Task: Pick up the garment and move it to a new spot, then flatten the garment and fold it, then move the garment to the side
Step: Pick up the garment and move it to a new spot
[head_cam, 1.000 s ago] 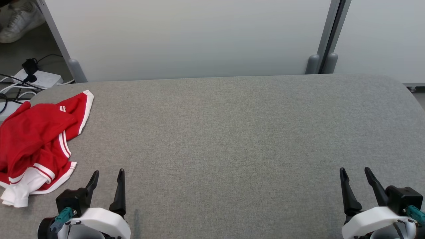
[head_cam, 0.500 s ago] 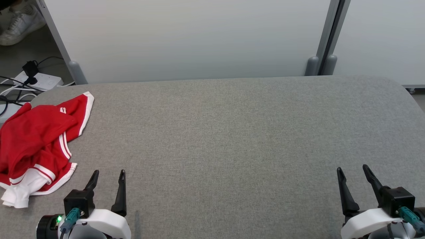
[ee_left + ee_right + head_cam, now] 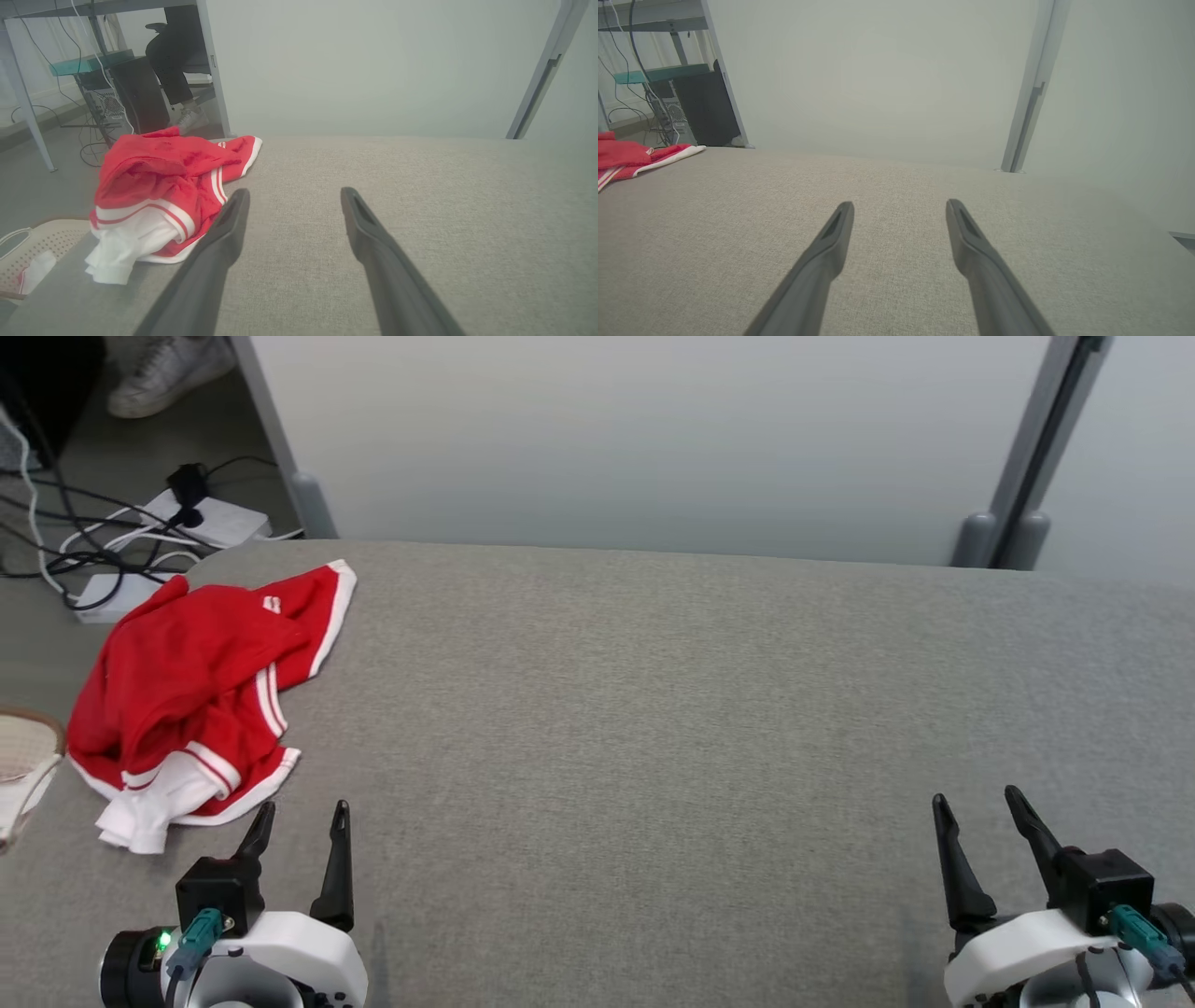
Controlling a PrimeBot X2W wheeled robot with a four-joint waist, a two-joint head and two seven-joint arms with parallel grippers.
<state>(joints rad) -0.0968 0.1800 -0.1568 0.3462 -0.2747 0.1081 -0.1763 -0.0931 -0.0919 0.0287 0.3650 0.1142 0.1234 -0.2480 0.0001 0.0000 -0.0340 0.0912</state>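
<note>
Crumpled garment (image 3: 187,663) hides its own shape; left gripper (image 3: 305,807) just beside it, right gripper (image 3: 975,795) well apart, both splayed, empty.

I see the garment (image 3: 187,663) bunched in a loose heap at the far left of the grey padded table (image 3: 653,709), close to its left edge. It is red with white hems and paired white stripes, and a white part spills out at the end nearest me. One white-bordered red flap lies flat, stretched toward the table's back edge
</note>
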